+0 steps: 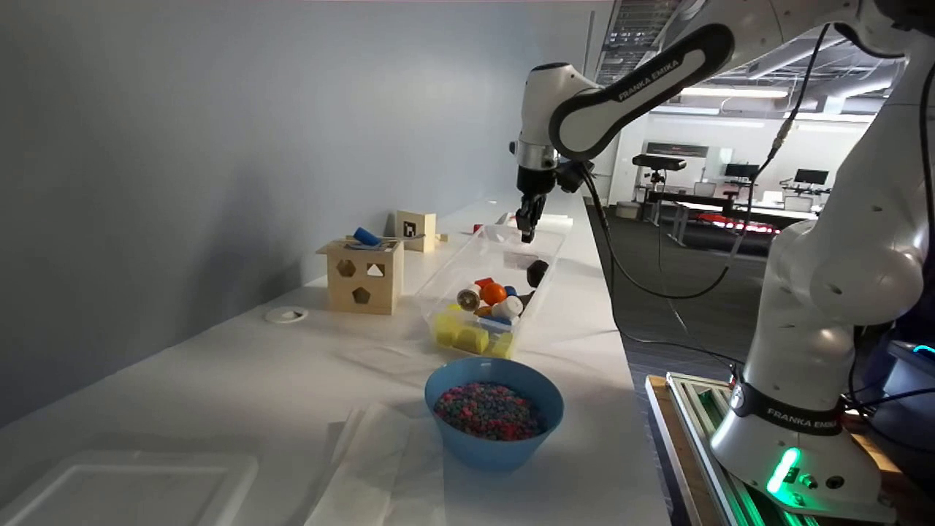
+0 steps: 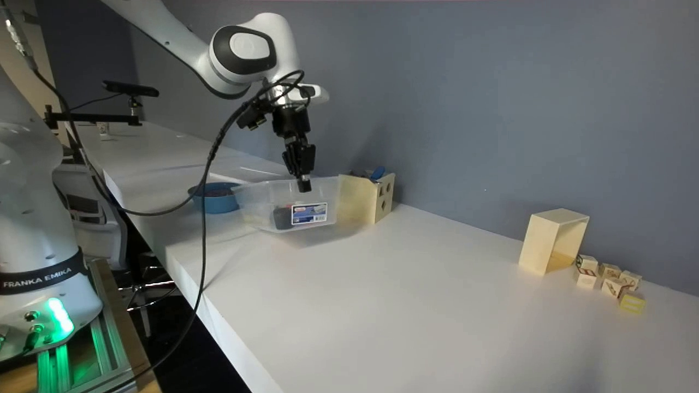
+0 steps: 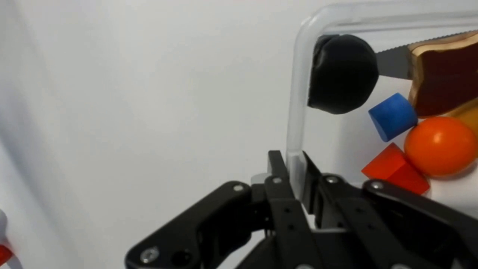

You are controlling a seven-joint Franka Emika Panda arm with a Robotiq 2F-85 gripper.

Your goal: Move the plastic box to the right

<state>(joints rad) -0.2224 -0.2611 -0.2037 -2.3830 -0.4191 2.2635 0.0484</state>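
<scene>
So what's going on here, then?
A robot arm has hold of a clear box. Its hand is shut on the rim at one end. That end looks slightly raised off the table, though I can't be sure. Inside are an orange ball, a red block and more. A blue bowl stands near the opposite end. The job is to move the box to the right; how far along that is, I can't tell.

Holds the white arm [image 1: 650,82] outstretched and bent, points the gripper [image 3: 293,164] steeply downward, and has both black fingers [image 3: 278,168] nearly together.
</scene>
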